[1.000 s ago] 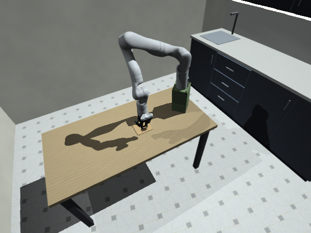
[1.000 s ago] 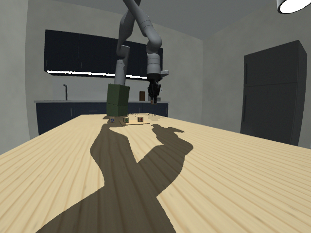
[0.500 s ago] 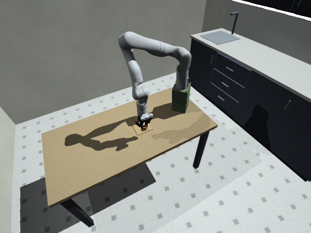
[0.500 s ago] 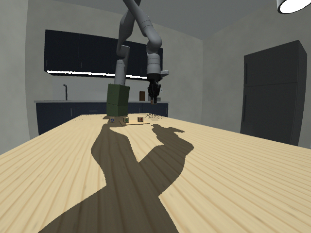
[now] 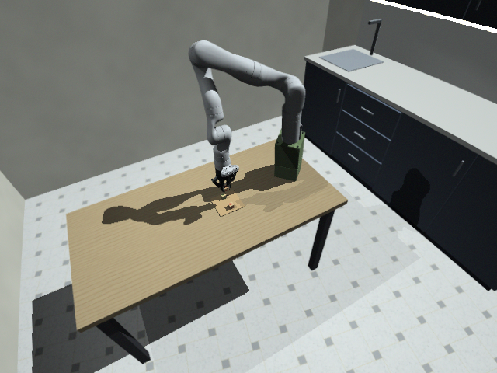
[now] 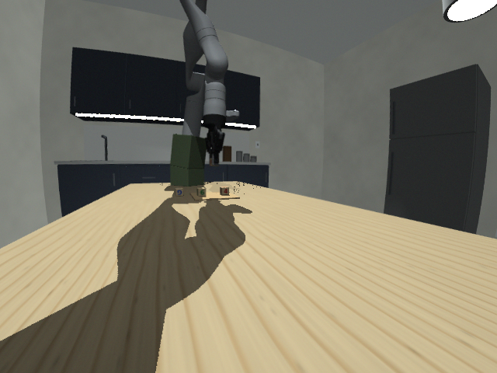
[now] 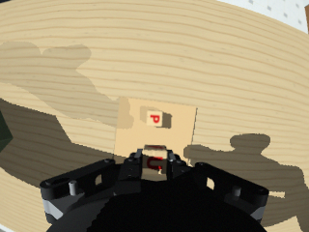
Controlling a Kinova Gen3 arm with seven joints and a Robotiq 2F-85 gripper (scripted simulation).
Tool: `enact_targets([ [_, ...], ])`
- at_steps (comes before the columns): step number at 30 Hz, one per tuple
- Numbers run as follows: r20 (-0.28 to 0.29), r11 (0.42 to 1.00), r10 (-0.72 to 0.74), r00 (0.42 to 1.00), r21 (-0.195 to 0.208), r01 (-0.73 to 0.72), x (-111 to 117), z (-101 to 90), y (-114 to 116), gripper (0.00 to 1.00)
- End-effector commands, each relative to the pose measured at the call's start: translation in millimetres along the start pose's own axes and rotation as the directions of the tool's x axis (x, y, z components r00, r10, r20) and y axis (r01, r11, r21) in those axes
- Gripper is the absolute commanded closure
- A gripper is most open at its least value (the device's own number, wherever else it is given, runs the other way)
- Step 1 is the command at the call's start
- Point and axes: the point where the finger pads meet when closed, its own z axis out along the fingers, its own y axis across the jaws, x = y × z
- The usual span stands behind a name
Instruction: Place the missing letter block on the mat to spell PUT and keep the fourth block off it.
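Pincer (image 7: 154, 162) clamped on red-lettered block (image 7: 154, 162), above mat (image 7: 183, 130) at 6 o'clock; release while tilted risks tumbling, wrong face up.

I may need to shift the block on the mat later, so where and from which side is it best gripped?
Grip the block on the mat by two opposite side faces, coming straight down from above. It lies flat, with its red letter on top and bare mat around it. The gripper is already shut on another block, which must be set down first.
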Motion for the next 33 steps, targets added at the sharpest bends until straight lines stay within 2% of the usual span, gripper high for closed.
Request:
enact_targets([
  [1,-0.008,1.000,0.013,1.000,-0.001,-0.013,-6,-3.0,-2,0.79],
  [18,-0.008,1.000,0.013,1.000,-0.010,-0.013,-6,1.4,2,0.79],
  [27,-0.009,1.000,0.014,1.000,-0.006,-0.014,-6,18.2,1,0.79],
  [33,-0.009,1.000,0.014,1.000,-0.005,-0.014,-6,39.7,0,0.79],
])
